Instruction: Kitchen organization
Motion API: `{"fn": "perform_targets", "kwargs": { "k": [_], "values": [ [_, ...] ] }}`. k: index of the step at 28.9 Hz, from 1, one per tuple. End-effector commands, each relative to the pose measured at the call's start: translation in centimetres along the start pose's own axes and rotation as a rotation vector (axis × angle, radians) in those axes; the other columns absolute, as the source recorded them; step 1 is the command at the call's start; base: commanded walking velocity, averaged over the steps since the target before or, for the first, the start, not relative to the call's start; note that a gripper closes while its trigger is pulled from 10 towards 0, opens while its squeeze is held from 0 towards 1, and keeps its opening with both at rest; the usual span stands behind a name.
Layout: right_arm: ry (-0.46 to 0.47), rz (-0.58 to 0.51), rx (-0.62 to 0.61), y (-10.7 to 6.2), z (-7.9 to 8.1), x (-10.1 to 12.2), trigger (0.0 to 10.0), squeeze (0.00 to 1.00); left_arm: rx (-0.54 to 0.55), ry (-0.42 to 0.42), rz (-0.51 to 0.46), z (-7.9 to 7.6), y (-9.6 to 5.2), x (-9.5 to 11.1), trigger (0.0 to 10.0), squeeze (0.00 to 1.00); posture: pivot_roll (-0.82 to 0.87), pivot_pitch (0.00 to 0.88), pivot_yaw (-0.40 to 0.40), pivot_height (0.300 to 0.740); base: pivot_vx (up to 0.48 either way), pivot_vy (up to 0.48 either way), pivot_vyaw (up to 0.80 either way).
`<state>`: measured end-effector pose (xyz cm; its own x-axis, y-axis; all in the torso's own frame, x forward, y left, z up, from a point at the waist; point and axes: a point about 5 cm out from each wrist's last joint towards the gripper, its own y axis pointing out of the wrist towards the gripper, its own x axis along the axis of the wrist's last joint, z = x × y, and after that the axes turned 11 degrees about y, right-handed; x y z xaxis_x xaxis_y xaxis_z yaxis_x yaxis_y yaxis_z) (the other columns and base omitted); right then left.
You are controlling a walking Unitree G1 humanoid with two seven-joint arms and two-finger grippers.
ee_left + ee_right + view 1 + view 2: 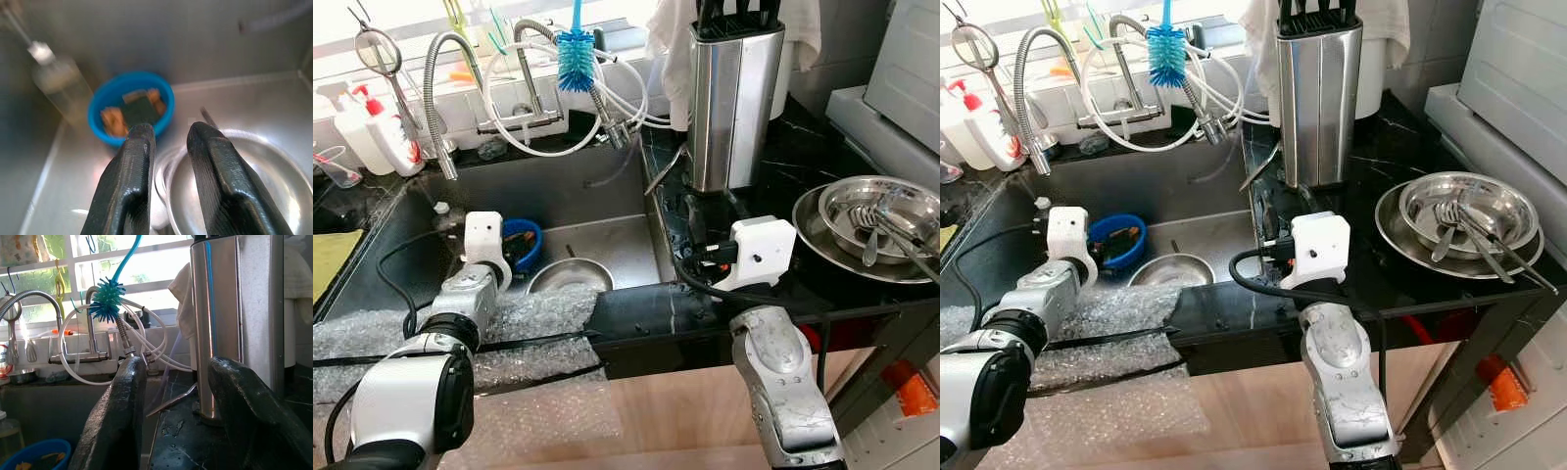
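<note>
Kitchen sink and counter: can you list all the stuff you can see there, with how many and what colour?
Sink: one, steel, left of the black counter.
Blue bowl: one, in the sink, brown and dark bits inside.
Steel bowl: one, silver, in the sink beside the blue bowl.
Bottle brush: one, blue, hanging at the taps.
Knife block: one, silver, on the counter.
Steel dishes: two stacked, silver, holding cutlery, right end of counter.
White bottles: two, one red cap and one white cap, behind the sink.
Bubble wrap: clear, on the sink's front edge.
Left gripper: black fingers, open, over the sink.
Right gripper: black fingers, open, over the counter.
</note>
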<state>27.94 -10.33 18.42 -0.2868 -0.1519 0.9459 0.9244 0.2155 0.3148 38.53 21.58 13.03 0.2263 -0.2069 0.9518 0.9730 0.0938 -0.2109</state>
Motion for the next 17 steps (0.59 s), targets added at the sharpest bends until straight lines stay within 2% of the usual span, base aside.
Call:
{"fn": "perform_targets", "kwargs": {
  "k": [1, 2, 8, 17],
  "values": [
    [0.0, -0.002, 0.015, 0.0, 0.4, 0.1, 10.0, 0.0, 0.085, 0.007, -0.122, 1.7, -0.1, 1.9, 10.0, 0.0, -0.07, 0.013, 0.158, 0.74, 0.0, 0.0, 0.0],
    [0.0, 0.0, 0.017, 0.0, 0.4, 0.1, 10.0, 0.0, 0.116, -0.015, -0.198, 2.0, -0.2, 2.7, 10.0, 0.0, -0.07, 0.017, 0.155, 0.74, 0.0, 0.0, 0.0],
    [-0.007, 0.016, 0.017, -0.1, 0.4, -0.6, 10.0, 0.0, 0.133, -0.062, -0.383, 1.8, -1.1, 3.8, 10.0, 0.0, -0.06, 0.012, 0.148, 0.74, 0.0, 0.0, 0.0],
    [-0.014, 0.04, 0.027, -0.2, 0.4, -1.4, 10.0, 0.0, 0.151, -0.084, -0.499, 0.6, -2.4, 3.0, 10.0, 0.0, -0.06, 0.013, 0.139, 0.74, 0.0, 0.0, 0.0]
  ]
}}
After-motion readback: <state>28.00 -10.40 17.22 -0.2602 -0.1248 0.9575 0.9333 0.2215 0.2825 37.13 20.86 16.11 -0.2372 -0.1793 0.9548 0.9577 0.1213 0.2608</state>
